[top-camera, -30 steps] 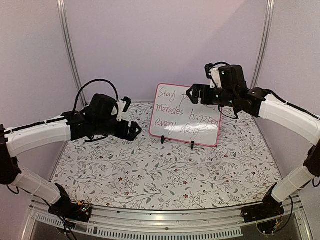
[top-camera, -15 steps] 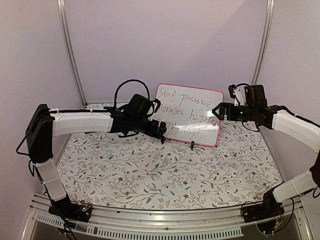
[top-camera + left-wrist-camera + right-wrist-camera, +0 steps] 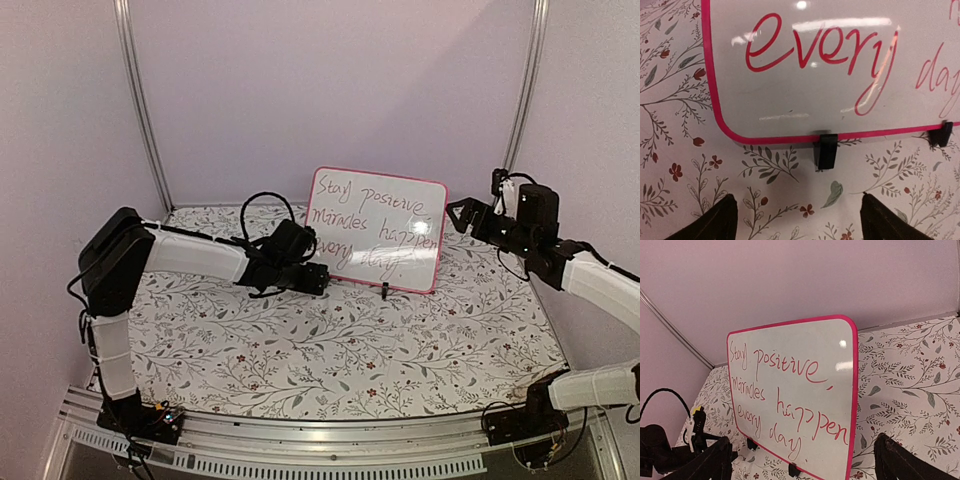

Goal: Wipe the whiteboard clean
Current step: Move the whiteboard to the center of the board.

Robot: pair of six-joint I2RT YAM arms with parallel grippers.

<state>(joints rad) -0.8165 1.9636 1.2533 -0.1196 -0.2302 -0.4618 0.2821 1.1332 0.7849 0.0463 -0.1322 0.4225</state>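
The whiteboard (image 3: 375, 228) stands toward the back of the desk (image 3: 330, 350), about midway across. It leans back on two black clip feet (image 3: 826, 150), and its face is covered in red handwriting. Its pink-red frame has rounded corners, and the bottom edge sits just above the floral desk surface.

The left claw (image 3: 320, 278) lies low over the desk at the board's lower left corner. It is released, with its fingers (image 3: 715, 220) spread wide and nothing between them. In the left wrist view the left clip foot sits straight ahead, near the fingertips but apart from them.

The right claw (image 3: 455, 212) hovers just beside the board's upper right edge, also released and empty. The right wrist view shows the frame's right edge running down between the spread fingers (image 3: 900, 460), with a gap before it.

In front of the feet, the floral surface runs to the near rail (image 3: 330, 440). A strip of desk lies between the board's right edge and the side wall. Metal posts (image 3: 138, 100) rise at the back corners.
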